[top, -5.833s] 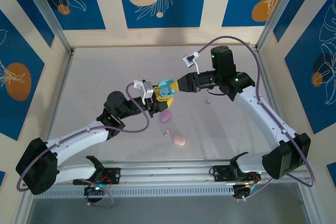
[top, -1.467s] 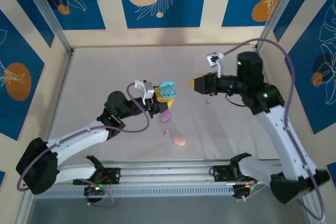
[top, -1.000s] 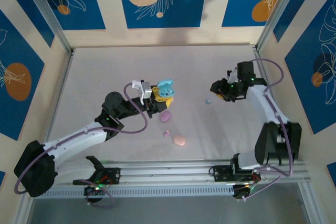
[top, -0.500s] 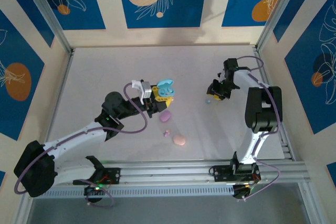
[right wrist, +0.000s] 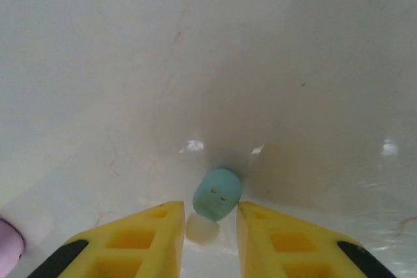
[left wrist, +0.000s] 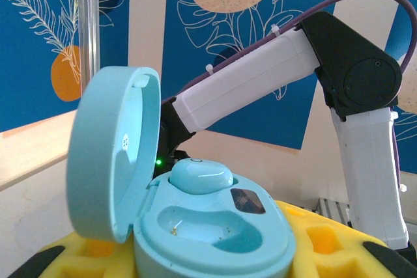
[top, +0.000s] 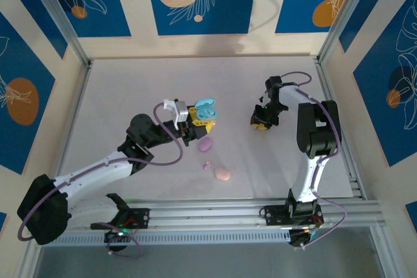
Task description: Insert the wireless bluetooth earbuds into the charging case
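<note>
Over the middle of the table (top: 130, 96), we are holding the open light blue charging case (left wrist: 195, 226) upright in our left gripper (top: 194, 120), yellow fingers (left wrist: 326, 242) clamped on its base, with one light blue earbud (left wrist: 201, 176) sitting in the far socket. Off to the right, our right gripper (right wrist: 210, 216) is hanging low over the tabletop, fingers slightly parted, gripping nothing. A loose light blue earbud (right wrist: 217, 200) is lying between the tips. Nearer us, a purple case (top: 206, 143) and a pink case (top: 222, 174) are lying.
</note>
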Available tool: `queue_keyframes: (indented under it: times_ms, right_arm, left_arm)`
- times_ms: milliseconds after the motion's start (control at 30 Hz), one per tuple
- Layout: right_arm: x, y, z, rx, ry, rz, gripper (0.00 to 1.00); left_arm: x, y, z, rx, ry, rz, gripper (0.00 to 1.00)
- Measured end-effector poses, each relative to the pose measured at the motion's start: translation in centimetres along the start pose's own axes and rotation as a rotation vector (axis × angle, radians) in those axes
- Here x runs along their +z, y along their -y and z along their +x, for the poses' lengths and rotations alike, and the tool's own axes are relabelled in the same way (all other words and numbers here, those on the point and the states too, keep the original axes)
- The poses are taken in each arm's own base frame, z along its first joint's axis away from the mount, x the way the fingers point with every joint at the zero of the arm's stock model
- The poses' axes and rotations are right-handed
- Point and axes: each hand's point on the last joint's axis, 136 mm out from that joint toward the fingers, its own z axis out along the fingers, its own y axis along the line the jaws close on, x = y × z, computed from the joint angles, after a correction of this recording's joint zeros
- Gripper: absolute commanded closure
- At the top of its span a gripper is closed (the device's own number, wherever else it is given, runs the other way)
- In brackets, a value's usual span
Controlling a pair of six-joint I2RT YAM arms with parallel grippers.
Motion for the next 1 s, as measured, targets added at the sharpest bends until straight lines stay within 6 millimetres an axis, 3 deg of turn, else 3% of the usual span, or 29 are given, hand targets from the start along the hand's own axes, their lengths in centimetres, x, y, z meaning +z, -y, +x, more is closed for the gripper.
queue_keyframes:
  times_ms: [233,333,467,567,733,867,1000]
  right_arm:
    - [0.8,-2.0,2.6,-0.068,-0.054,-0.015,0.7]
    - [0.1,-3.0,2.9,-0.103,-0.036,-0.033,0.68]
    - [-1.8,-3.0,1.6,-0.103,0.038,-0.047,0.66]
    - [-3.0,-2.5,-0.6,-0.084,0.098,-0.063,0.64]
    - [-2.6,-1.7,-4.2,-0.056,0.12,-0.08,0.61]
    - [-0.4,-1.1,-3.7,-0.034,0.055,-0.072,0.61]
    - [0.2,-1.0,-3.0,-0.025,0.018,-0.076,0.66]
  left_arm:
    - [0.0,0.0,-0.1,0.001,0.002,0.001,0.72]
    - [0.0,0.0,-0.1,0.001,0.002,0.001,0.72]
    - [-0.1,0.1,-0.2,0.0,0.002,0.0,0.72]
    - [-0.2,0.2,-0.4,0.002,0.006,0.001,0.72]
    - [-0.2,0.2,-0.3,-0.001,0.004,0.002,0.72]
    - [-0.2,0.3,-0.3,-0.004,0.0,0.0,0.72]
    - [-0.3,0.3,-0.3,-0.005,-0.002,0.0,0.72]
